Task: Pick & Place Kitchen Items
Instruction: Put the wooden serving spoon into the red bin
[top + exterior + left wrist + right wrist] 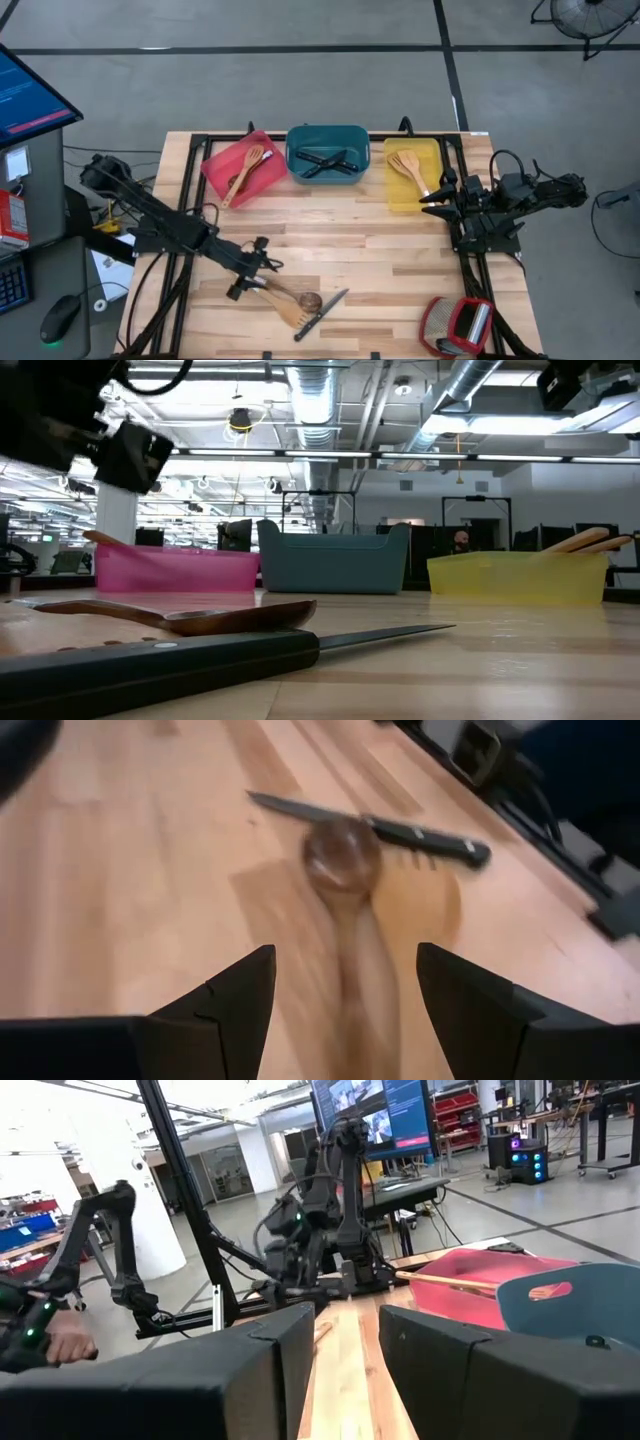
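Near the table's front edge lie a wooden spoon [300, 298] with a dark bowl [342, 852], a slotted wooden spatula [425, 905] beside it, and a black-handled knife [322, 312] across their far ends. My left gripper [345, 1010] is low over the spoon's handle [362, 982], open, one finger on each side and apart from it. My right gripper [345, 1355] hangs at the table's right side by the yellow tray, open a little, with nothing between its fingers.
Along the far edge stand a red tray [222, 172] with a wooden spatula, a teal tray [300, 168] with black-handled knives, and a yellow tray [432, 152] with wooden utensils. A red-and-silver object [458, 325] sits at the near right corner. Bare wood lies between.
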{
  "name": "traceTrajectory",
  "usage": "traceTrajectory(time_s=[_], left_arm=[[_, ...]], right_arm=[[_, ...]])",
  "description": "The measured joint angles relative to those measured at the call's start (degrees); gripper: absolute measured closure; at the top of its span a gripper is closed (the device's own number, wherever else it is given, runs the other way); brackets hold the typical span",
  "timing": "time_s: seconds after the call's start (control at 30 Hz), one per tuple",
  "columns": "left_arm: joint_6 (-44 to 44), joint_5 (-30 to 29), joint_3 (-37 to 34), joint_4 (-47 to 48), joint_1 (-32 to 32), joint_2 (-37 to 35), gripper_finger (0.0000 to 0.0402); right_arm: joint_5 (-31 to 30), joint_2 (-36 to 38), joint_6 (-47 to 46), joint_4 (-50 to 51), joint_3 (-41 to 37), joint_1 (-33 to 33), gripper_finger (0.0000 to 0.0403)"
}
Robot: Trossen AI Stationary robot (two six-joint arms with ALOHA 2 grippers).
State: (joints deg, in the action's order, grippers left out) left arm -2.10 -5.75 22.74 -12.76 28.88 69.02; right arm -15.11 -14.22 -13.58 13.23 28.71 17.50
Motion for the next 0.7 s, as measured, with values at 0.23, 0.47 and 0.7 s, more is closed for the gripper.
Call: traceTrajectory(time_s=[0.23, 0.47, 0.7], left_arm=[[0.7, 1.3, 0.0, -12.6, -0.1, 11.0, 0.0175], [0.5, 1.3, 0.0, -18.2, -2.4, 18.4, 0.0175], [0.2, 2.3, 0.0, -19.0, -3.7, 20.1, 0.0180]], right_arm=[[0.0, 0.0, 0.0, 0.0, 0.0, 0.0, 0.0277], [0.0, 0.0, 0.0, 0.0, 0.0, 0.0, 0.0277], [0.0, 0.0, 0.0, 0.0, 0.0, 0.0, 0.0277]])
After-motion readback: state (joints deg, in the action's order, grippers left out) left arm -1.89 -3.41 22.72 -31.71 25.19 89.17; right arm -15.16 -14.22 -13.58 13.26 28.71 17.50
